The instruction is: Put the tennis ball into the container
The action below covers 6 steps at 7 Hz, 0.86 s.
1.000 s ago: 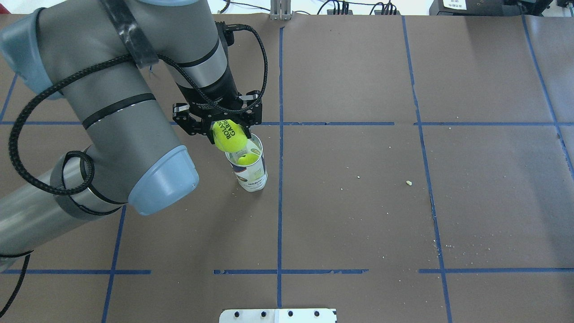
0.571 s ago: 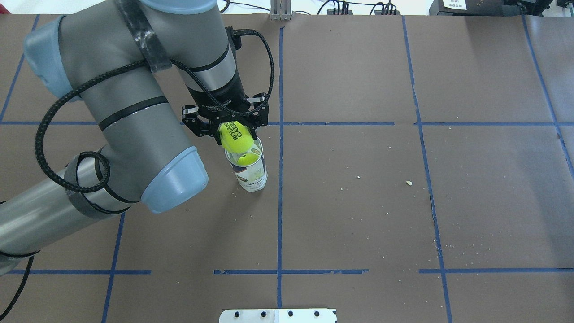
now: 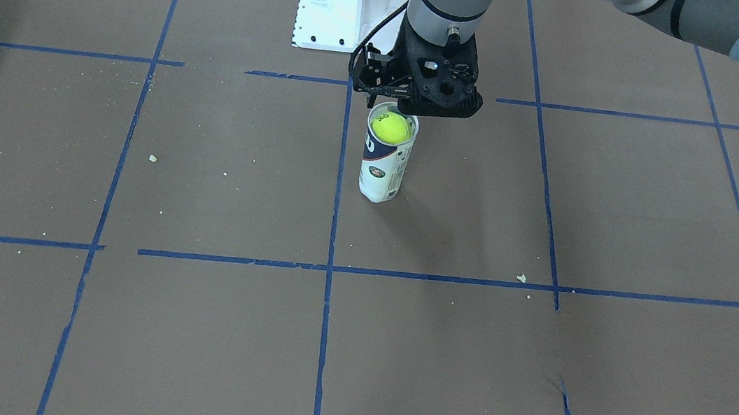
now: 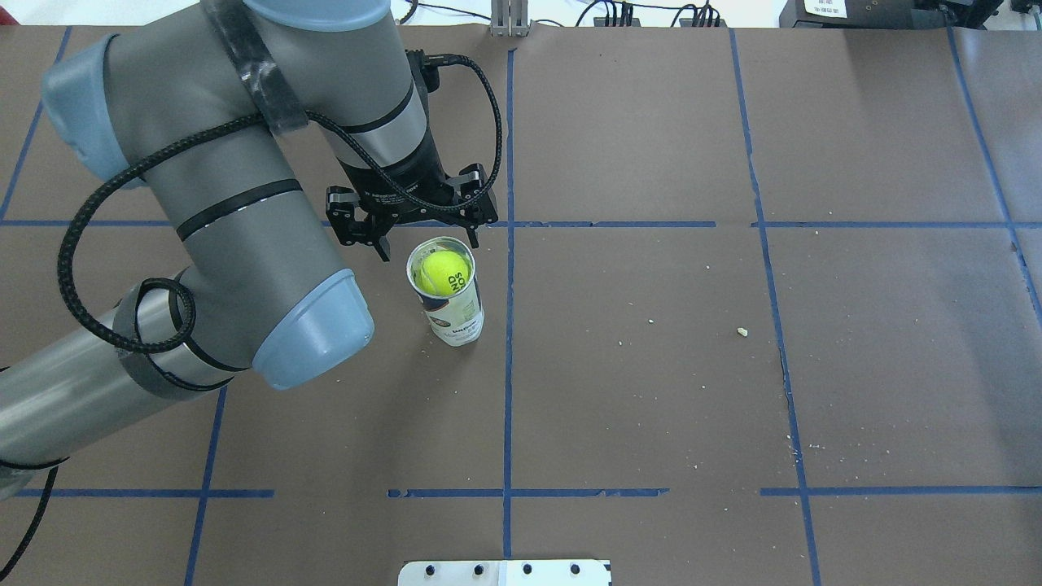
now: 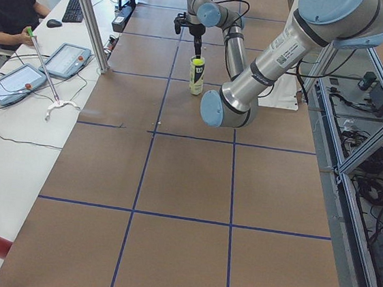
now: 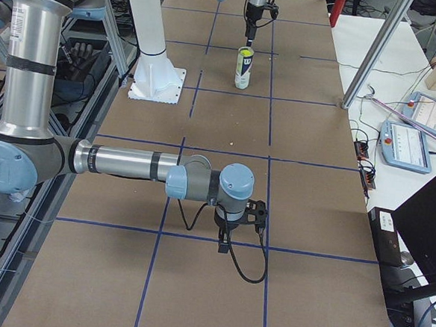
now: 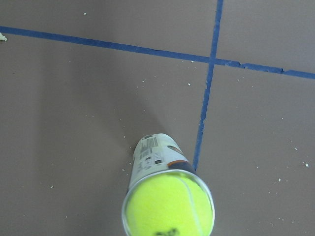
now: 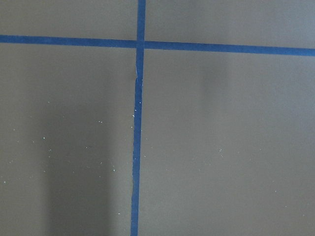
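Fingers, left: the left fingers [image 4: 379, 242] are spread wide and hold nothing. One tip is off each side of the tube's mouth, a little above the rim and slightly toward the far edge of the surface [image 4: 651, 423].
Left arm: it reaches in from the left end of the near edge, with the wrist pointing down over the tube.
Tube [image 4: 457, 316]: it stands upright on the surface, about midway between the left and right ends and well in from the far edge. The mouth is open. The white and navy label faces the far edge in the front-facing view.
Ball [image 4: 441, 273]: it sits inside the tube at the very top and fills the mouth, with its crown about level with the silvery rim. Black lettering shows on its upper face. It touches neither finger.
Tape [image 4: 508, 391]: blue lines divide the surface into squares. The tube is just left of the line that runs from the near edge to the far edge.
Base [image 4: 505, 572]: a white metal plate at the near edge, in line with the tube.
Crumbs [image 4: 742, 331]: pale bits are scattered to the right of the tube, well apart from it.
Fingers, right: the right fingers [image 6: 227, 231] hang low over the surface toward its right end, beside a tape crossing. Only a side view shows them, so I cannot tell whether they are wide or narrow.
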Tool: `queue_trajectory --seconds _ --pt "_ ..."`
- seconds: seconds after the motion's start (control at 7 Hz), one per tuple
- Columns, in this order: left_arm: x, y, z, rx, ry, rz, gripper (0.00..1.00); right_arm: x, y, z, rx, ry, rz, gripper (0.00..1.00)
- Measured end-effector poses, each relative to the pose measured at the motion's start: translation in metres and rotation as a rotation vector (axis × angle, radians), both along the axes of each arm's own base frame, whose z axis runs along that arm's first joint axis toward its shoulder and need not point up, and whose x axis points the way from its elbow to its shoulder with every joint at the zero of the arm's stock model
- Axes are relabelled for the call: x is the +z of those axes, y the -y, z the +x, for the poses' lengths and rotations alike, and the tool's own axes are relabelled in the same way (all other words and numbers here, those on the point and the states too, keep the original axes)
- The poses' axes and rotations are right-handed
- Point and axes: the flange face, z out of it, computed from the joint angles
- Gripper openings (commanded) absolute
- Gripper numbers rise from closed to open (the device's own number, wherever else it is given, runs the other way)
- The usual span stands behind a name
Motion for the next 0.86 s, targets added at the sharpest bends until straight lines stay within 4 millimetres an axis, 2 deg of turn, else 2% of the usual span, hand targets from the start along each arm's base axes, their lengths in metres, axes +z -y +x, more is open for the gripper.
queue_trajectory --seconds 0.29,0.43,0.57,0.71,0.86 --pt "0.004 -0.004 -0.009 0.002 -0.008 0.018 1.0 0.0 0.0 0.0 0.0 0.0 0.0 1.0" --pt "0.016 0.0 -0.023 0.022 -0.006 0.065 1.0 0.0 0.0 0.0 0.0 0.0 -0.001 1.0" --pt "0.037 0.021 -0.054 0.06 0.009 0.166 1.0 0.0 0.0 0.0 0.0 0.0 0.0 1.0" --pt "0.064 0.047 -0.093 0.094 0.037 0.266 1.0 0.0 0.0 0.0 0.0 0.0 0.0 1.0" --pt "0.097 0.071 -0.133 0.126 0.065 0.358 1.0 0.0 0.0 0.0 0.0 0.0 0.0 1.0"
